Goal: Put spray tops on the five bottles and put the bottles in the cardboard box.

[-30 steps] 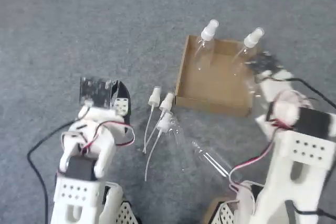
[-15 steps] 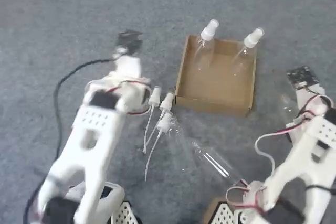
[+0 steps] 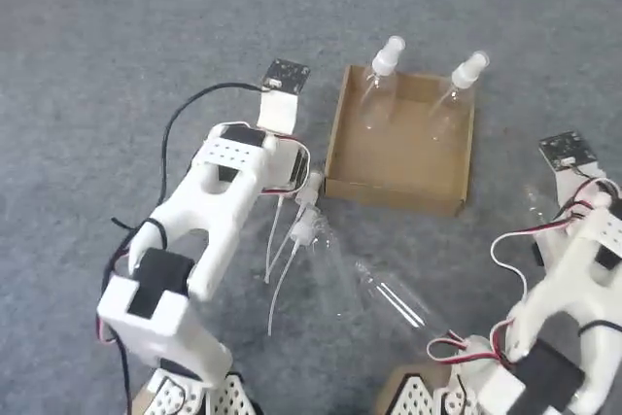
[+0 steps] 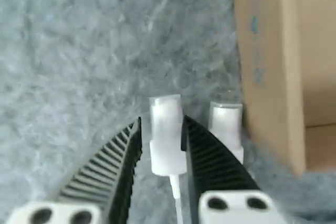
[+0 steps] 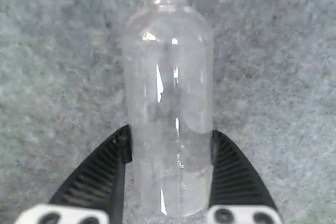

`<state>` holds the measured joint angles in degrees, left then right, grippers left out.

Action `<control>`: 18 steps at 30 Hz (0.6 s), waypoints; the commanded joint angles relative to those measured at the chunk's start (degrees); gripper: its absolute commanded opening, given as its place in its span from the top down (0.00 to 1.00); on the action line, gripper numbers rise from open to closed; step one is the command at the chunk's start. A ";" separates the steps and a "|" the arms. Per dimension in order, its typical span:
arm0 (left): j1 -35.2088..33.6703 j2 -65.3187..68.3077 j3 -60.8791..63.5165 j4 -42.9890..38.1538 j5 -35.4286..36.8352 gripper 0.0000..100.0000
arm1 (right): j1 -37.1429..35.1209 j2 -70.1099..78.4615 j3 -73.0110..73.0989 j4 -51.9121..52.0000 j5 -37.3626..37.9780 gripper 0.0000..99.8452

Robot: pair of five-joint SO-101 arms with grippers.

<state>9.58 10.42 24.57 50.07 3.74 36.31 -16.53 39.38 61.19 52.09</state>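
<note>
In the left wrist view my left gripper (image 4: 161, 124) is open and straddles a loose white spray top (image 4: 167, 140) on the carpet, with a small gap on one side. A second spray top (image 4: 226, 121) lies between it and the cardboard box (image 4: 268, 51). From above, the left arm (image 3: 233, 191) stretches to the box's left side, by the spray tops (image 3: 309, 187). My right gripper (image 5: 169, 132) is shut on an uncapped clear bottle (image 5: 168, 103) lying on the carpet right of the box (image 3: 394, 196). Two capped bottles (image 3: 379, 85) stand in the box.
More clear bottles (image 3: 389, 298) lie on the grey carpet in front of the box, and a third spray top (image 3: 303, 227) with its long tube rests beside them. The right arm (image 3: 583, 250) stands near the right edge.
The left arm has swung from the near left up to the spray tops by the box. The right arm left the box and moved right carrying the bottle.
</note>
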 commanded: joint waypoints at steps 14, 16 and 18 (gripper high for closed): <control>-0.26 4.48 -4.88 0.44 -0.70 0.95 | 0.84 -0.04 -0.26 -0.84 0.44 0.92; -0.26 3.25 -4.79 1.32 -0.70 0.99 | 0.92 -0.04 -0.26 -0.57 0.53 0.92; -0.26 1.23 -5.05 3.69 -0.79 0.99 | 0.92 -0.04 -0.18 -0.48 0.53 0.92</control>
<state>9.76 16.57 22.02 49.98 3.38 36.48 -16.53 39.38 61.19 52.09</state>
